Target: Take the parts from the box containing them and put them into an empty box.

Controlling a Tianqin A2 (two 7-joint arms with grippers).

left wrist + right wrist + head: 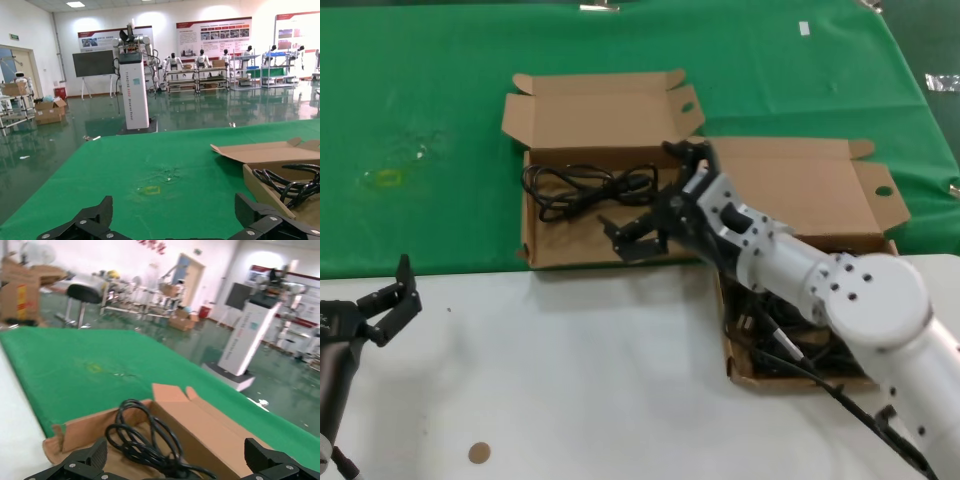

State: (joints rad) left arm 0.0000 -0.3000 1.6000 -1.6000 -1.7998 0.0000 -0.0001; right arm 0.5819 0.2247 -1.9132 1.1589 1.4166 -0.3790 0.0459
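The right gripper [650, 215] hangs with fingers spread apart and empty over the near right corner of the left box [535, 245]; a coiled black cord [582, 188] lies inside, just left of it. More cords [790, 345] fill the other box [745, 375] under the right arm. The left gripper [388, 300] waits open over the white table [580, 380].

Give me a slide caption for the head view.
Open right gripper above coiled black power cord in left brown cardboard box; left gripper idle.
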